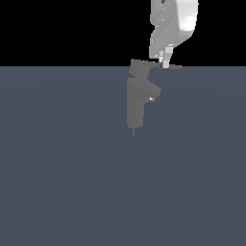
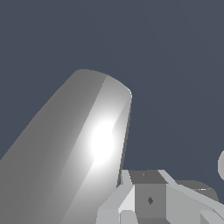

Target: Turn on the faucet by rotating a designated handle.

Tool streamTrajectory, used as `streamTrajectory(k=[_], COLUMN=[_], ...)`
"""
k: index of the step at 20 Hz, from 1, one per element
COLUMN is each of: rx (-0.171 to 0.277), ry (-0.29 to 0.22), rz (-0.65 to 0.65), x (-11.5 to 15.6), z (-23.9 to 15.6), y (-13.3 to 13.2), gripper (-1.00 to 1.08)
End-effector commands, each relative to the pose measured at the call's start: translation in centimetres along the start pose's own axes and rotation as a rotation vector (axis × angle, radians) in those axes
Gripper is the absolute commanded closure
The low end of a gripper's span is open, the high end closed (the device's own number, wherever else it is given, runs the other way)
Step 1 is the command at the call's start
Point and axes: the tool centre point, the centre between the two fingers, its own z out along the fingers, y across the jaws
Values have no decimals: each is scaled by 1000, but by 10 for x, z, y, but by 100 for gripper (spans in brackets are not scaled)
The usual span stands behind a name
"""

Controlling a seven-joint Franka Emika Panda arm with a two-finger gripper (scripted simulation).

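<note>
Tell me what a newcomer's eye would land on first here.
Probably the white gripper coming down from the top of the exterior view onto the thin handle, which juts toward that view's right. Next, the grey faucet standing alone on the slate floor.

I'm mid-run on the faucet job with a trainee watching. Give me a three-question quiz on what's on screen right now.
1. True or false: the gripper is down at the handle on top of the faucet.
2. In the exterior view, the handle sticks out from the cap toward: A) that view's left, B) that view's right.
3. Fill in: the faucet column stands ____ on the floor.

Key: 1 true; 2 B; 3 upright.
</note>
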Motion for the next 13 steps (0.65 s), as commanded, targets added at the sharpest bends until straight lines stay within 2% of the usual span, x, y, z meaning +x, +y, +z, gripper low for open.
streamTrajectory(k=[1,13], rx=[0,4], ry=[1,1], rz=[29,40], x=[24,57], z=[2,0], y=[-2,-23], gripper=[108,108])
